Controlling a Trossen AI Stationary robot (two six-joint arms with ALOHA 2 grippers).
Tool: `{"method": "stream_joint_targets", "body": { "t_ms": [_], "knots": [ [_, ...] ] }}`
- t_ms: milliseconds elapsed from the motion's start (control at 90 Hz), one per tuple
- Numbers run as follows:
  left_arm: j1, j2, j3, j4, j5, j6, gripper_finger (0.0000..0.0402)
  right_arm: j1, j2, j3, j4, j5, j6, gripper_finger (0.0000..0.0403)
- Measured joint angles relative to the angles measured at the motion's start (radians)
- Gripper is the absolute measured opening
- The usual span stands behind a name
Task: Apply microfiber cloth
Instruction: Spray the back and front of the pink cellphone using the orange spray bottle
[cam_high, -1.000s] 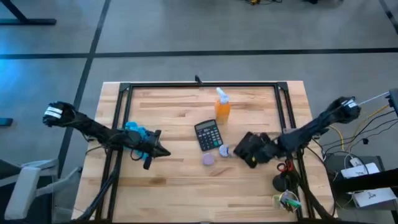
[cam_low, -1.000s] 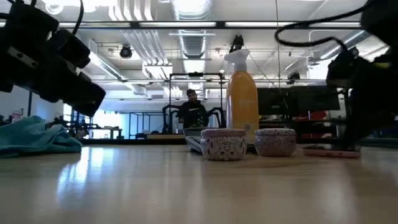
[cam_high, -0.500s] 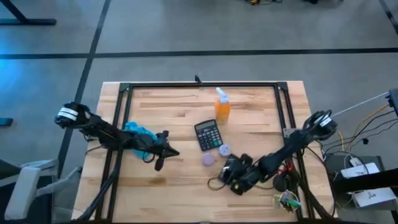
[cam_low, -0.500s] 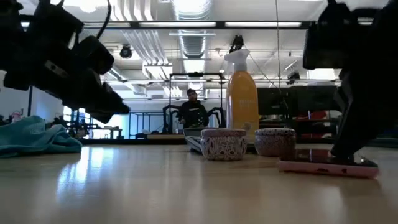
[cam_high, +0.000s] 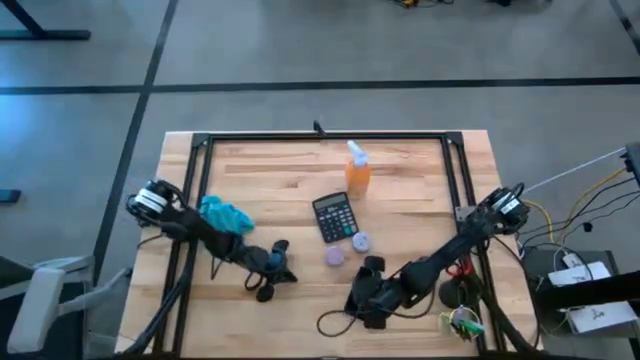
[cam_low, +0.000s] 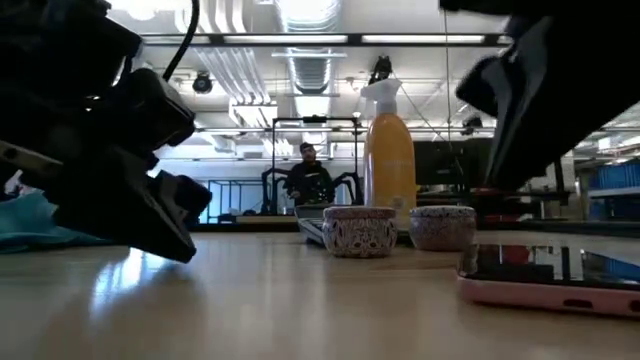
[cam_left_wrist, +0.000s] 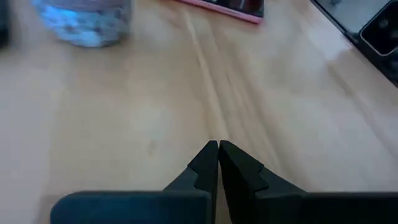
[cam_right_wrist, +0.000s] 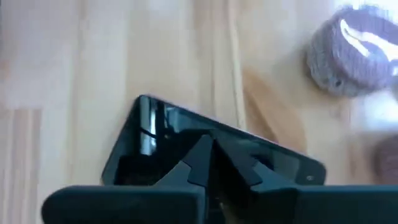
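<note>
Both grippers: sitting closed and empty; left gripper (cam_high: 272, 283) is hanging low over bare wood, right gripper (cam_high: 365, 300) is hovering above a pink-edged phone (cam_right_wrist: 205, 158).
Cloth: microfiber cloth (cam_high: 224, 214) is lying crumpled well left of the calculator (cam_high: 334, 217), nobody's touching it.
How I'd do it: left arm is nearest, so open up, back toward the cloth, pinch a raised fold.
Around the calculator: orange spray bottle (cam_high: 358, 167) behind it, two little patterned tins (cam_high: 347, 249) just in front.
In the way: nothing much, I reckon.

Left arm: stretched low over the table's front-left, left gripper (cam_left_wrist: 217, 152) fingers pressed together. Right arm: reaching in low toward front centre, right gripper (cam_right_wrist: 208, 152) fingers closed.
</note>
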Motion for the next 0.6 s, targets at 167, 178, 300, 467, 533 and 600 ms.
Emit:
{"method": "stream_joint_targets", "body": {
  "t_ms": [167,178,300,467,533,600],
  "knots": [
    [0.002,0.059,0.095,0.001,-0.001,0.0,0.0004,-0.003,0.001,0.016,-0.143,-0.08,0.015,0.008],
    [0.002,0.061,0.102,0.001,-0.001,0.001,0.0005,-0.003,0.001,0.016,-0.148,-0.083,0.016,0.0085],
    [0.002,0.074,0.167,-0.014,-0.001,0.031,0.0006,-0.002,0.001,0.012,-0.201,-0.087,0.038,0.0136],
    [-0.005,0.08,0.248,-0.133,0.037,0.022,0.0002,0.013,0.001,0.015,-0.213,-0.093,0.034,0.0189],
    [-0.009,0.082,0.279,-0.189,0.037,0.03,0.0002,0.028,0.006,0.013,-0.208,-0.073,-0.011,0.0205],
    [-0.011,0.092,0.31,-0.231,0.035,0.039,0.0005,0.041,0.019,0.011,-0.216,-0.019,-0.053,0.0218]
  ]
}}
